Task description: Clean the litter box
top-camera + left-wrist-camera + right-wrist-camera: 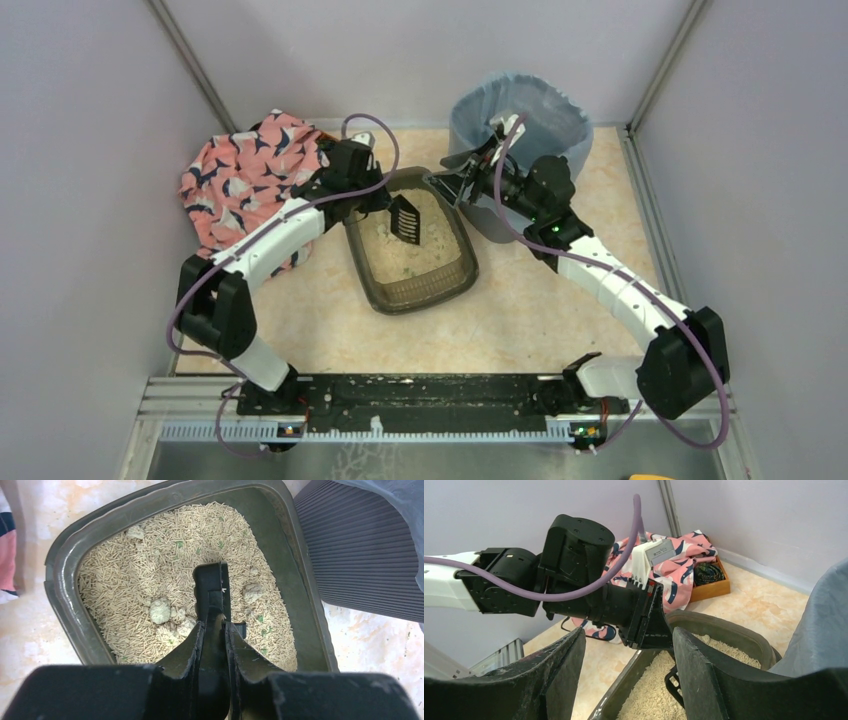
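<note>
Top external: beige marbled tabletop [520, 320], lilac walls [80, 150]; left gripper [388, 203] clamps scoop [406, 221], right gripper [452, 185] stands wide.

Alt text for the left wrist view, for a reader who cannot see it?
The left gripper, shut on a black scoop, hangs over the litter box, whose pale pellets hold several grey clumps. A ribbed grey bin stands beside the box on the picture's right, on a marbled beige table.

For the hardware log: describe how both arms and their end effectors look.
The left arm and right arm have white link shells, black joint housings and looping purple cables. The left end effector and right end effector each have two black wedge-shaped fingers.
</note>
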Available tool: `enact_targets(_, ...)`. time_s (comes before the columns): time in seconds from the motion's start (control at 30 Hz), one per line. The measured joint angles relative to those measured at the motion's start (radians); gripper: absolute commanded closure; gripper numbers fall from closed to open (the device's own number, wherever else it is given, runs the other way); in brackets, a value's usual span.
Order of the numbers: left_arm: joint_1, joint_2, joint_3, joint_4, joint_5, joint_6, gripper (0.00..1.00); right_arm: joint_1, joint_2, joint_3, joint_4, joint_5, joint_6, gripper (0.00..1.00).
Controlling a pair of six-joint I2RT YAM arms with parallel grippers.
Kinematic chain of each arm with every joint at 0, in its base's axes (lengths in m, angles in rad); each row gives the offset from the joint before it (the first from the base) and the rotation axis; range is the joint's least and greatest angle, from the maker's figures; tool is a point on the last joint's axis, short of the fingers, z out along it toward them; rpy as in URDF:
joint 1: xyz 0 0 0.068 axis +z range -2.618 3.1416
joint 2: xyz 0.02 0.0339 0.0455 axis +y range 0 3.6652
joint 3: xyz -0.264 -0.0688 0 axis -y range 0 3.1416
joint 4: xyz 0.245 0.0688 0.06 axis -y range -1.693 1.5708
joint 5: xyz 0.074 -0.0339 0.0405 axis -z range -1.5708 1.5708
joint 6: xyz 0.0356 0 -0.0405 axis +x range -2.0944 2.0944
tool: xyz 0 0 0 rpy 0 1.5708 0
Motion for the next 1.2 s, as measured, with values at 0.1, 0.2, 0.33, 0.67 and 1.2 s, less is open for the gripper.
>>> enact_targets(0.1, 0.000, -0.012, 0.000, -0.016, -0.016, 0.016, 1.00, 0.000, 0.000, -0.009, 0.008, -0.002, 0.002, 0.35)
enact_targets(0.2, 0.000, -0.013, 0.000, -0.016, -0.012, 0.019, 1.00, 0.000, 0.000, -0.013, 0.019, -0.006, 0.003, 0.35)
enact_targets(0.33, 0.000, -0.003, 0.000, -0.003, 0.013, 0.017, 1.00, 0.000, 0.000, -0.014, 0.027, -0.008, 0.003, 0.35)
enact_targets(0.67, 0.006, 0.080, -0.021, 0.141, 0.174, -0.035, 1.00, 0.000, -0.003, -0.017, 0.020, -0.008, 0.001, 0.35)
enact_targets(1.2, 0.117, -0.013, -0.341, 0.433, 0.402, -0.199, 1.00, 0.000, -0.005, -0.029, 0.022, -0.023, 0.010, 0.35)
